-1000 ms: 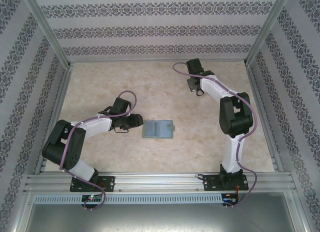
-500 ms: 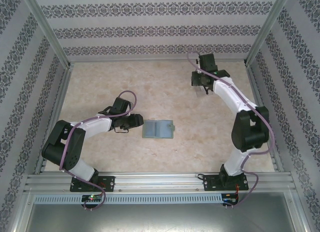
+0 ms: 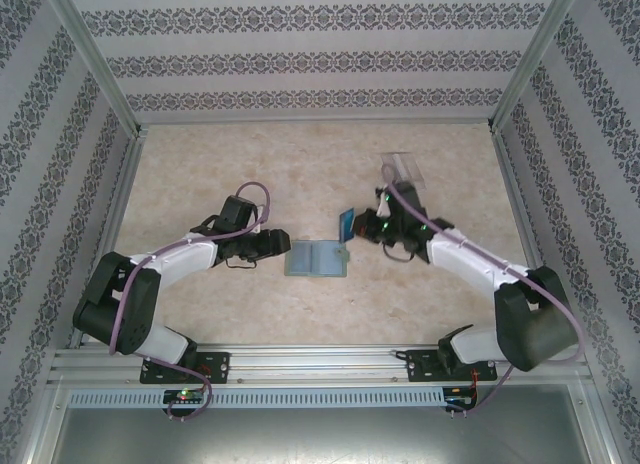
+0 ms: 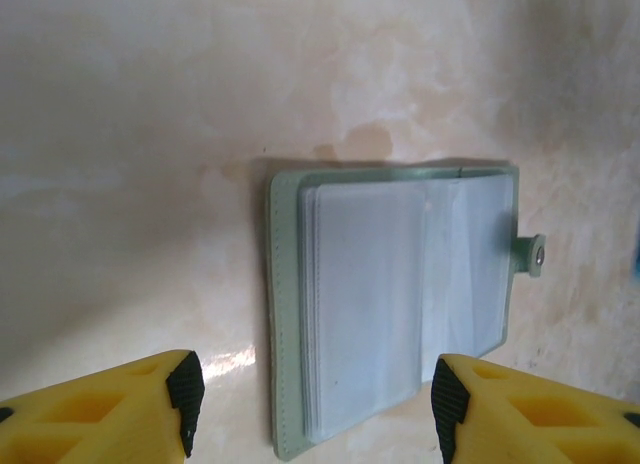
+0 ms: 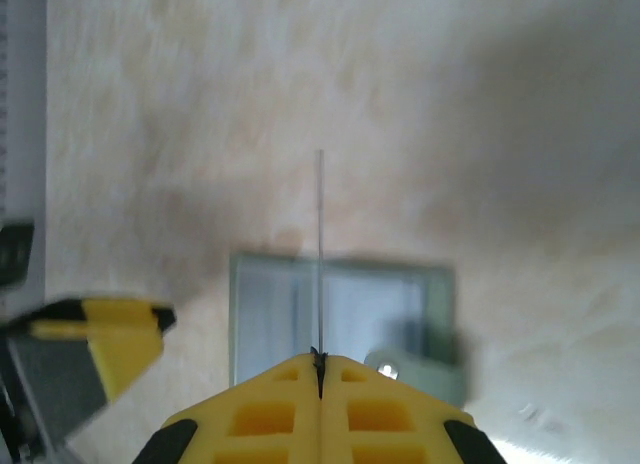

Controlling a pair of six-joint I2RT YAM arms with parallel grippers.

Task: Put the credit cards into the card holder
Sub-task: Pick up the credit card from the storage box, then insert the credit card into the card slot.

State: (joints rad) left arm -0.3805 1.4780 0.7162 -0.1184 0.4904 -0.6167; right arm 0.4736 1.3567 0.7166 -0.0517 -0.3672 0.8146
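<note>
credit card (image 3: 347,225) mid-frame in top view, held on edge at upper-right corner of card holder (image 3: 317,258), which lies open flat. Card prob thin, stiff, light, slick, so pinch a short edge. right gripper (image 5: 320,362) clamped on card; left gripper (image 4: 315,396) wide open, empty, near holder's left edge

Table (image 3: 200,164): pale beige marbled top. Card holder (image 3: 317,259) lies open and flat near the centre, grey-green, clear inner sleeves facing up, closing tab on its right edge. Clear plastic box (image 3: 405,167) rests well apart, toward the far right.
</note>
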